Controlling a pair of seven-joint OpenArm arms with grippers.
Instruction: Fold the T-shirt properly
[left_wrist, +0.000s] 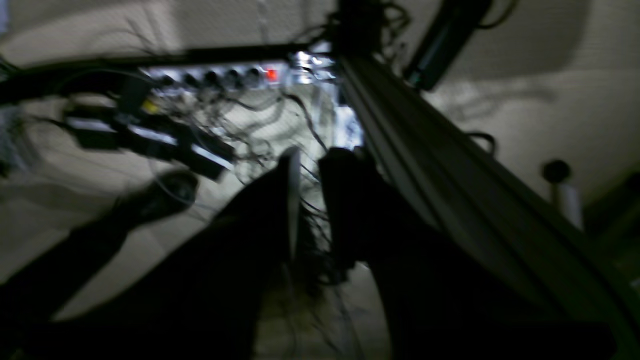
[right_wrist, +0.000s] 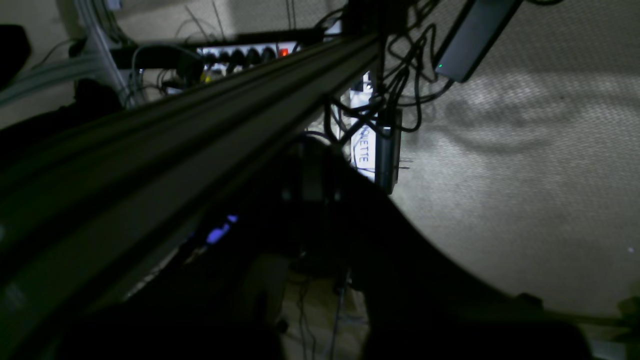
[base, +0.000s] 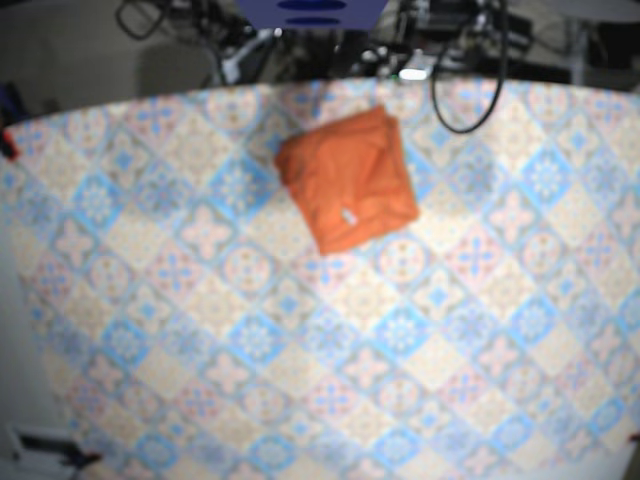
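Where the patterned bench (base: 200, 300) nears its far edge: orange T-shirt (base: 347, 178), folded to a skewed square, lying flat. Black cable loop (base: 462, 130) crosses that bench edge just beside it, apart. Wrist views dim and blurred: metal rail (left_wrist: 450, 175), power strip (left_wrist: 220, 77), floor cables. Left tool (left_wrist: 310, 160) aimed floorward, fingers narrowly apart, empty. Right tool (right_wrist: 312, 170) a dark mass, shut.
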